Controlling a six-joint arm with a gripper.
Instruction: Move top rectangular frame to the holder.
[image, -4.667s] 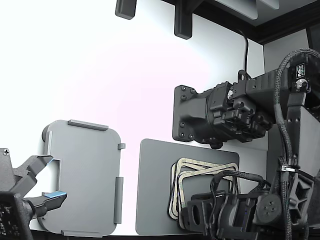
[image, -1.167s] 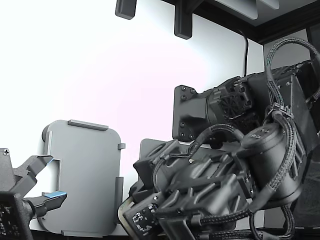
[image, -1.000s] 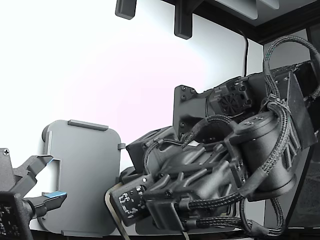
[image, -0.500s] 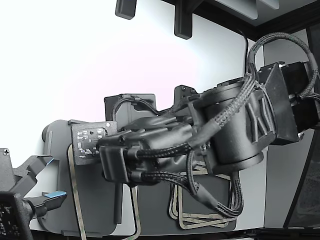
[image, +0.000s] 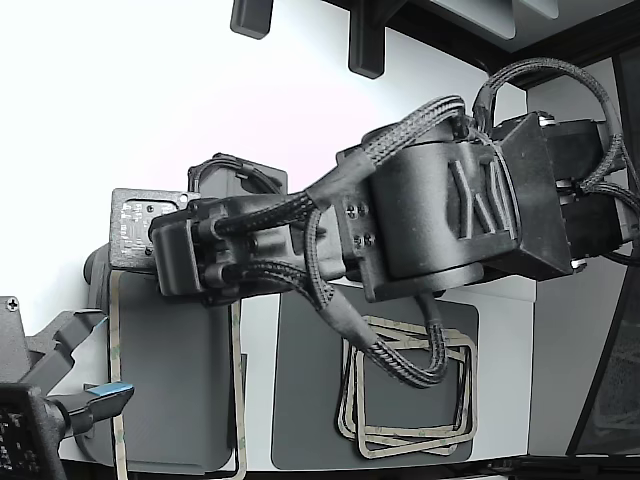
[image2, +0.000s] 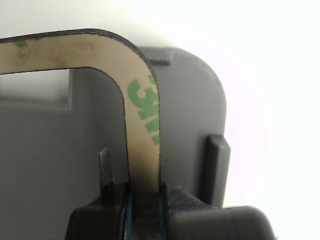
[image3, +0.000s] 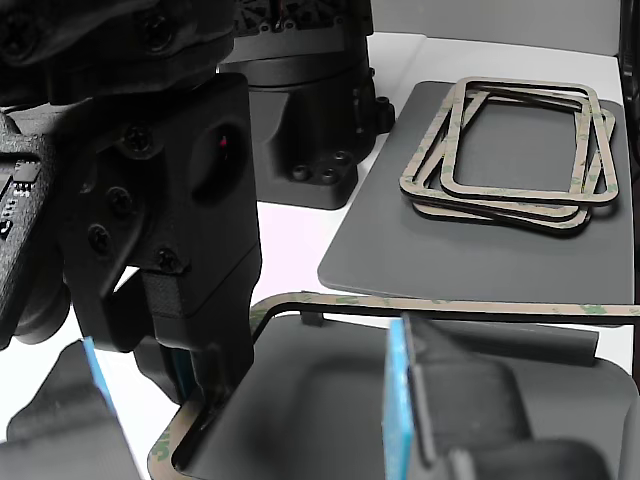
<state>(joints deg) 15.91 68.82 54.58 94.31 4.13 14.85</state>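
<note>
Arm: 1 black arm wrapped in braided cables reaches across the exterior view from its right toward its left.
Claw (image2: 145, 200): closed on 1 short side of the top rectangular frame (image2: 145, 115), pinching the strip between its pads in the wrist view.
Top rectangular frame: 1, tan with green printed marks, held over the holder (image: 180, 390); in the exterior view its long sides run along the holder's 2 long edges. Whether it touches the plate cannot be told.
Holder: 1 light grey plate with raised tabs, at the exterior view's left on the white bench (image: 260, 400).
Remaining frames (image3: 520, 150): a loose stack, at least 3 outlines visible, fanned slightly.
Mat (image3: 480, 260): 1 darker grey flat sheet under the stack, just beside the holder on the exterior view's right.
Second claw (image: 70, 380): 1, with blue pads, at the exterior view's lower left corner, apart from the frame.
</note>
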